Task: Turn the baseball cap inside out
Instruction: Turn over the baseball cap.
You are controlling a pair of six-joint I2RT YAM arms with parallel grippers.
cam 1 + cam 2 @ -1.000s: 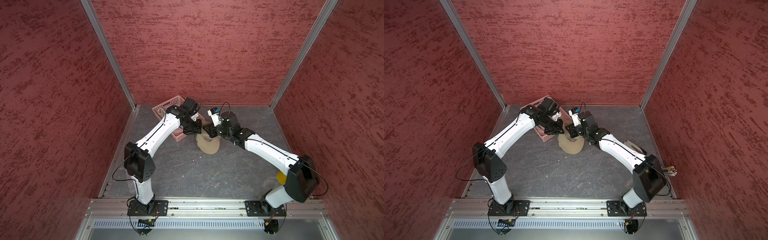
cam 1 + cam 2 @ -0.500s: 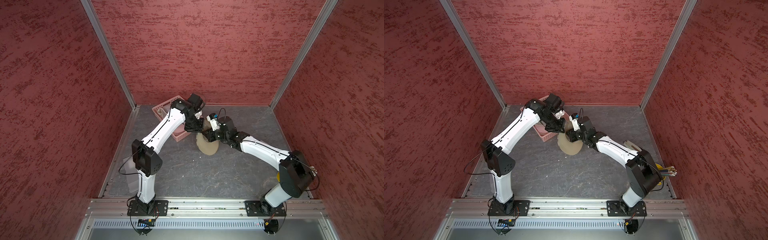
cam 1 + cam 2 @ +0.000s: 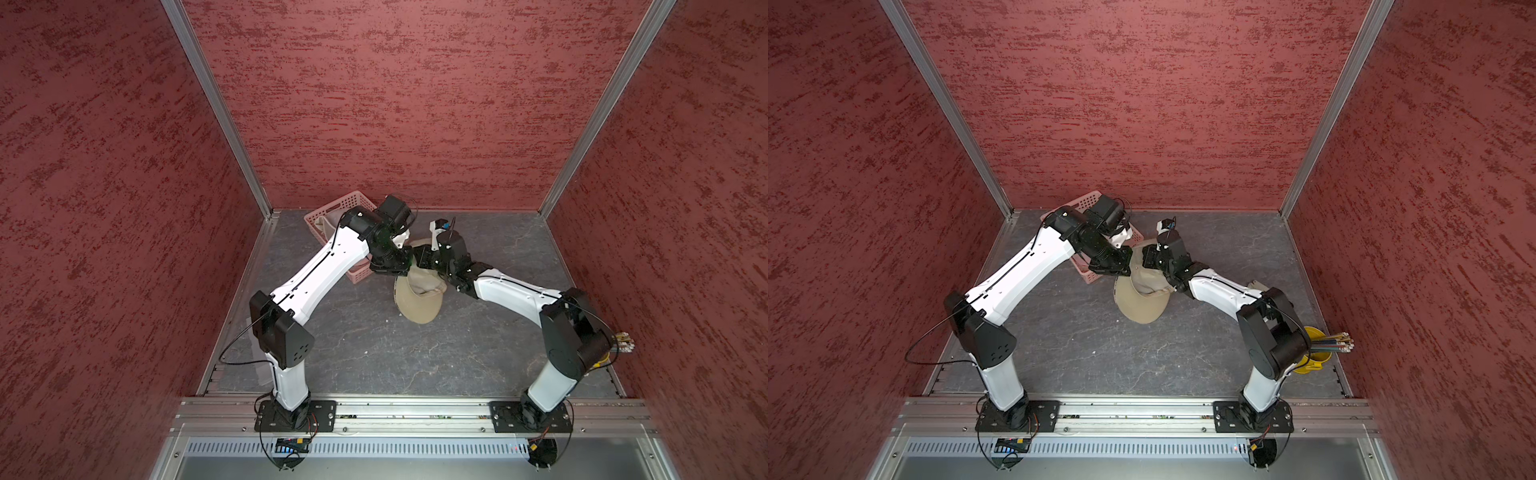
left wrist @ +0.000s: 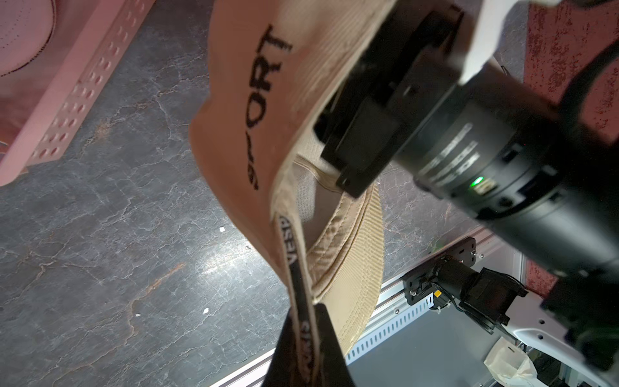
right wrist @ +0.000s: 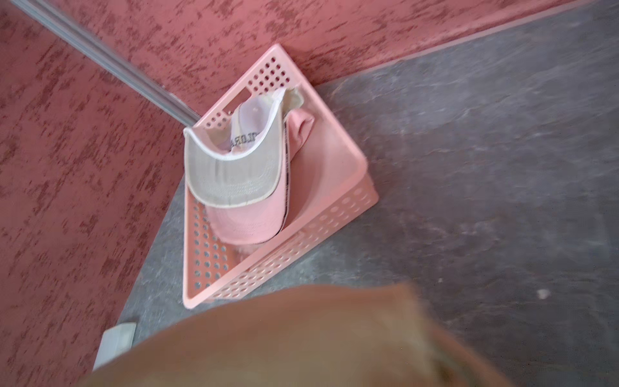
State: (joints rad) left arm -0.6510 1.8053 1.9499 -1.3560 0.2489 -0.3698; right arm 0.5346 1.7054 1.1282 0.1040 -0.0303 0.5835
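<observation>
The tan baseball cap hangs in the air between the two grippers, with its opening turned toward the right arm. The left gripper is clamped tight on the printed band at the cap's rim. That is a sensible anchor, since this edge has to be pinned while the cloth is pushed through it.

The right gripper reaches into the crown from the open side. Its fingertips are buried in cloth, slightly open, but I cannot tell whether it is pinching anything. My reading is that it presses the crown outward against the left gripper's hold. The lettered outer face is on the outside, which suggests the turning is not yet done.

The stiff brim dangles below both grippers toward the tabletop. It looks clear of the surface, though that gap is hard to judge from above.

Room is tight on the far side. Behind the left gripper, toward the back corner, a pink basket holding other caps sits just beside that arm's wrist. The two grippers are also nearly touching, so a hard push could knock one against the other.

The freest stretch lies beneath and in front of the grippers, toward the arms' bases. A yellow cup of pencils stands well apart from the right gripper, down by that arm's elbow.
</observation>
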